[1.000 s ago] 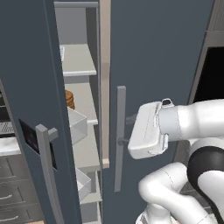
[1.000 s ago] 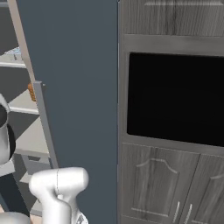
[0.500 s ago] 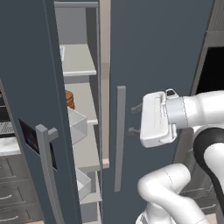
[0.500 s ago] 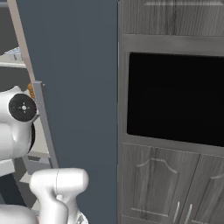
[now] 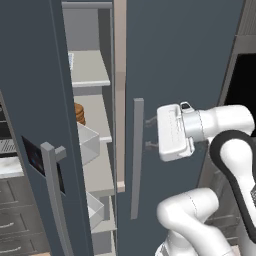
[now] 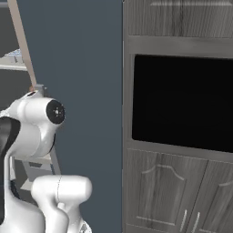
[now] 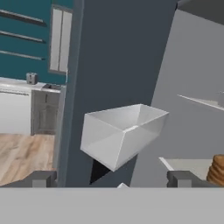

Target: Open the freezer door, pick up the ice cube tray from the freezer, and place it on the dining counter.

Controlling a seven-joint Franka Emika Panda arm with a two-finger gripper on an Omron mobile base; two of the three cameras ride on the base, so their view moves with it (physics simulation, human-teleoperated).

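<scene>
Freezer door (image 5: pixel 37 120) open as before, tool (image 5: pixel 148 132) raised, jaws spread

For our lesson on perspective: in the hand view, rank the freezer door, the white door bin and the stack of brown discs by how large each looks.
1. freezer door, largest.
2. white door bin.
3. stack of brown discs, smallest, though cut off at the edge and farther away, so its true size is unsure.

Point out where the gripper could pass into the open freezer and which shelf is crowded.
Free: the upper shelf, bare right of the ice cube tray. Crowded: the shelf below, where brown discs sit behind the door's white bin.
</scene>
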